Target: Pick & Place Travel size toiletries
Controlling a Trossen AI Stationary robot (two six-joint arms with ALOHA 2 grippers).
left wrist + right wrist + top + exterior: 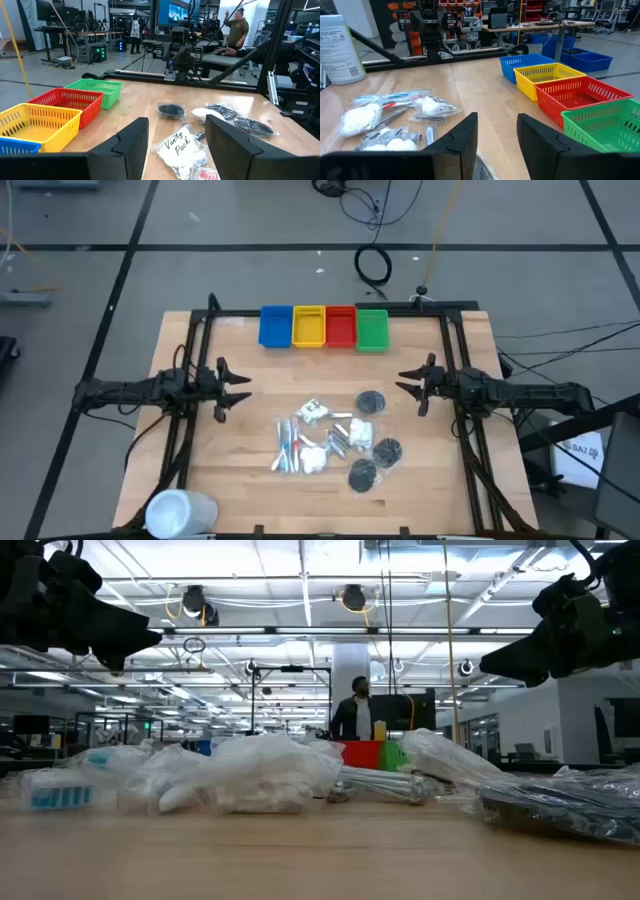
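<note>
Grippers (236,388) (411,384) apart; three discs (372,401).

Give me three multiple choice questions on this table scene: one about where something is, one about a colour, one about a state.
1. Where is the white cylinder?
A. near corner on the left arm's side
B. inside the green bin
C. between the grippers

2. Which bin sits beside the blue bin?
A. green
B. yellow
C. red

3. How is the left gripper?
A. shut on a packet
B. open, holding nothing
C. inside a bin

Answers: 1 A, it stands at the table's near left corner. 2 B, the yellow bin touches it. 3 B, nothing lies between its spread fingers.
</note>
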